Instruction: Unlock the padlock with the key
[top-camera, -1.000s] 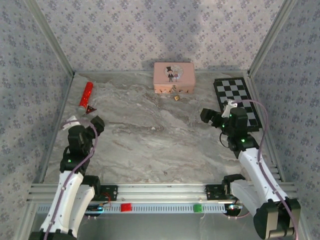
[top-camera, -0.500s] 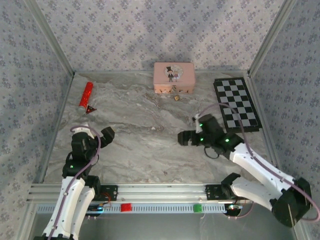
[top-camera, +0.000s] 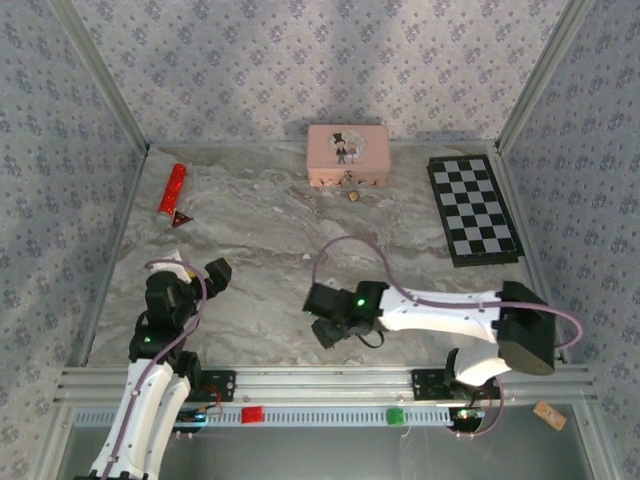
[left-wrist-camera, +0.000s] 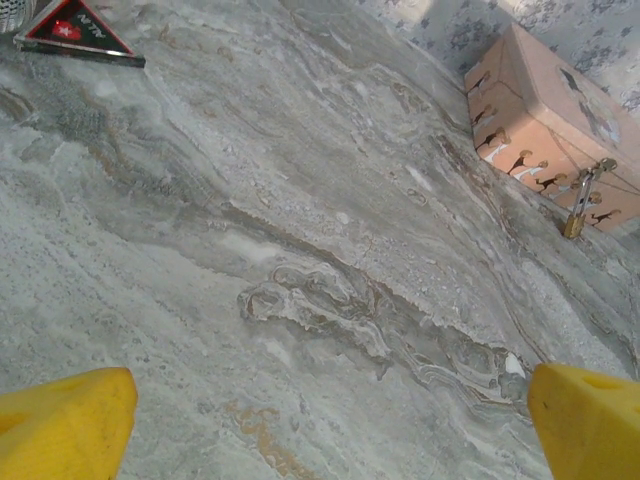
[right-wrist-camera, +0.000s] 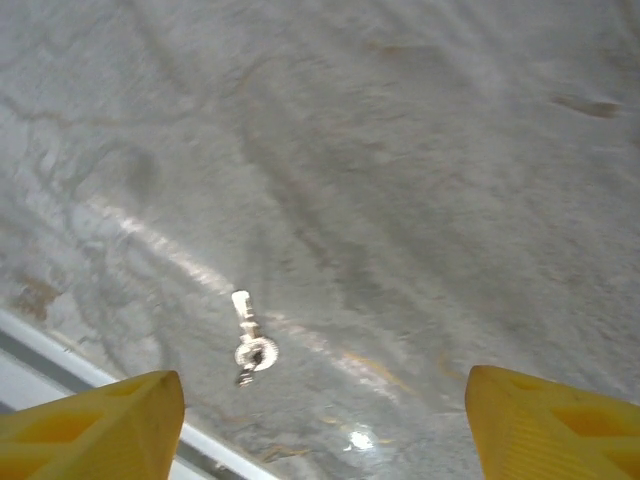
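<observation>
While the right gripper (right-wrist-camera: 320, 430) hangs low over the marble table (top-camera: 260, 250), its yellow fingers (right-wrist-camera: 90, 425) stand well apart with nothing held between them. The key (right-wrist-camera: 248, 338), small and silver, lies flat on the marble just ahead of it. It is nearer the finger on the left of the wrist view than the other and touches neither. Blurred as it is, its round head seems to point back toward the gripper and its shaft away. Just behind that same finger runs the metal rail (right-wrist-camera: 60, 355) at the table's near edge.

From above, the right gripper (top-camera: 325, 325) sits at the end of an arm stretched sideways along the near edge. The padlock (top-camera: 353, 196) is well beyond it, straight ahead, resting against the front of the pink box (top-camera: 347, 155). A chequered board (top-camera: 473, 208) lies far off to its right, toward the back.

The left gripper (left-wrist-camera: 325, 425) is spread wide and empty over bare marble, one yellow tip in each lower corner of its own view. Far ahead of it and to its right, the padlock (left-wrist-camera: 577, 210) shows as a small brass body under a thin grey shackle, touching the face of the pink box (left-wrist-camera: 540, 110). Ahead and to its left lies a red and black triangle (left-wrist-camera: 75, 28). From above, a red stick (top-camera: 172, 190) lies just beyond that triangle (top-camera: 181, 218)
</observation>
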